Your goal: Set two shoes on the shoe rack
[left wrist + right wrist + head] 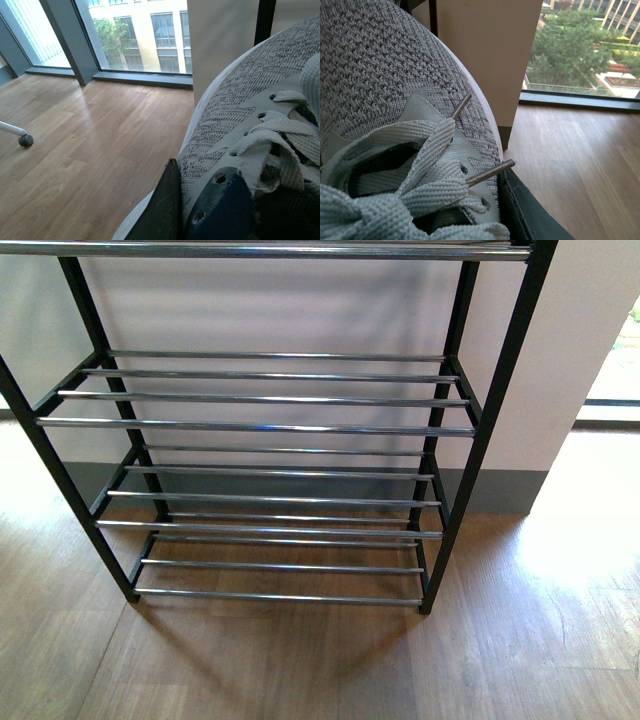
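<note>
The shoe rack (260,427) stands straight ahead in the front view, black-framed with chrome bars, and every tier in view is bare. Neither arm nor shoe shows there. In the left wrist view a grey knit shoe (235,95) with white laces fills the right half of the frame, and my left gripper (192,202) is shut on its side, one dark finger (166,205) pressed against the knit. In the right wrist view the other shoe (380,65) lies close up. My right gripper (492,210) is shut on it, a dark finger (525,215) against its outer side. Both inner fingers are hidden.
The rack stands on a wooden floor (300,670) against a white wall (580,330). A black rack post (264,20) rises beyond the left shoe. A chair caster (25,140) sits on the floor near tall windows (135,35). Another window (590,50) lies beyond the right shoe.
</note>
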`<control>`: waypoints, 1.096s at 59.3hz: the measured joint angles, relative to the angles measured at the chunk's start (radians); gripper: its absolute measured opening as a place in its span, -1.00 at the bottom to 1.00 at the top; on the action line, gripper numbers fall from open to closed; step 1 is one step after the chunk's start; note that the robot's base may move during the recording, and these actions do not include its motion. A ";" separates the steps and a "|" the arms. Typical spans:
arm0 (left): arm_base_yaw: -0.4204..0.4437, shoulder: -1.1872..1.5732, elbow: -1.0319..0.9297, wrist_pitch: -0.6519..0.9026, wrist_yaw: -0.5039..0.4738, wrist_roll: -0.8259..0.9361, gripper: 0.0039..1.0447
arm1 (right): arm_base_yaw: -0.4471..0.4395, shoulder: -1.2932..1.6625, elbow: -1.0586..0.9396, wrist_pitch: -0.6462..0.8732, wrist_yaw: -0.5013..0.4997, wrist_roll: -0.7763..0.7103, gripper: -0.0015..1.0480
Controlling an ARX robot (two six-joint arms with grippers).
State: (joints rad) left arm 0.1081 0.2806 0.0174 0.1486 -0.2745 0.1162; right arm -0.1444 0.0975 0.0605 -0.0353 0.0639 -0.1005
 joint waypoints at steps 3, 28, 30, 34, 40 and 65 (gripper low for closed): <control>0.000 0.000 0.000 0.000 0.003 0.000 -0.98 | 0.000 0.000 0.000 0.000 0.000 0.000 -0.92; 0.000 0.001 0.000 0.001 -0.011 0.000 -0.98 | 0.000 0.000 0.000 0.000 -0.008 0.000 -0.92; 0.000 0.001 0.000 0.001 -0.011 0.000 -0.98 | 0.000 0.000 0.000 0.000 -0.008 0.000 -0.92; 0.000 0.001 0.000 0.001 -0.006 0.000 -0.98 | 0.000 0.000 0.000 0.000 -0.003 0.000 -0.92; 0.000 0.001 0.000 0.001 -0.004 0.000 -0.98 | 0.000 0.000 0.000 0.000 0.000 0.000 -0.92; 0.000 0.001 0.000 0.001 -0.003 0.000 -0.98 | 0.000 0.000 0.000 0.000 -0.001 0.000 -0.92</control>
State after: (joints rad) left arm 0.1085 0.2813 0.0174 0.1493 -0.2775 0.1162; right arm -0.1440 0.0975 0.0601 -0.0353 0.0628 -0.1005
